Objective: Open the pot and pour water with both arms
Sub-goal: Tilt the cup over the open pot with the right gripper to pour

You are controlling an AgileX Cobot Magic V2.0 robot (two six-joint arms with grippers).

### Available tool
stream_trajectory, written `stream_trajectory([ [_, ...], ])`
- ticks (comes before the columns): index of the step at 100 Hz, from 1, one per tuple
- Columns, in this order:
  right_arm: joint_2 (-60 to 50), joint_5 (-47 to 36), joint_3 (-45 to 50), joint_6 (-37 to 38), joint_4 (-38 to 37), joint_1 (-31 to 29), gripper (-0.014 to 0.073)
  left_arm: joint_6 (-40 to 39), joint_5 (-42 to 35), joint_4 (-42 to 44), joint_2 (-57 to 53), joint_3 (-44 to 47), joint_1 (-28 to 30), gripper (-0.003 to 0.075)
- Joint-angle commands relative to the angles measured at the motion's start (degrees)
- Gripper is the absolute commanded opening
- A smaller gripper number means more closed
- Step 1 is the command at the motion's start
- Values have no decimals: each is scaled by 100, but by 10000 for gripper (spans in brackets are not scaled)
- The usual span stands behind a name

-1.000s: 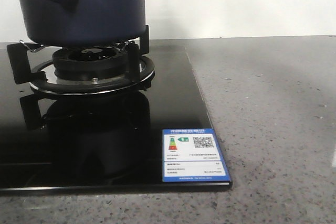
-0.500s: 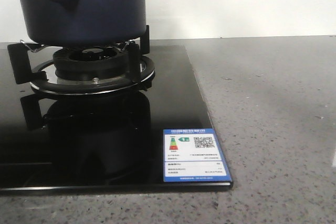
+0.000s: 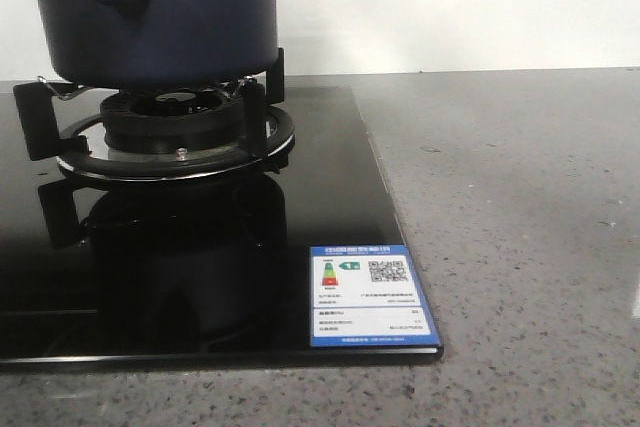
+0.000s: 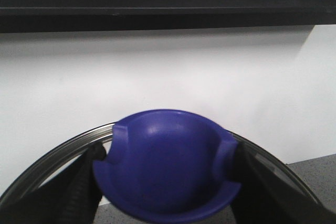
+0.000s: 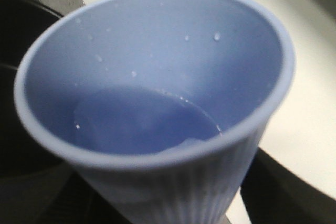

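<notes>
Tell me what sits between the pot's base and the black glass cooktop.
In the front view, the pot rests on black pan-support prongs over the burner ring, which sits on the cooktop.

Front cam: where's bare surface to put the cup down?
Bare grey counter right of the glass cooktop, back to the wall. Also bare glass in front of the burner, left of the label. Crowded: the burner under the pot.
</notes>
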Motion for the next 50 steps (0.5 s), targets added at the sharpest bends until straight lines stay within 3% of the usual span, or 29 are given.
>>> stream_trajectory([
  [1, -169, -458, -249, 26, -235, 18, 308, -47, -390, -86, -230, -240, 5, 417],
  [32, 162, -1288, -249, 5, -736, 222, 309, -47, -390, -86, -230, -240, 5, 417],
  [50, 317, -2026, -249, -779, -761, 467, 309, -47, -390, -86, -230, -240, 5, 417],
])
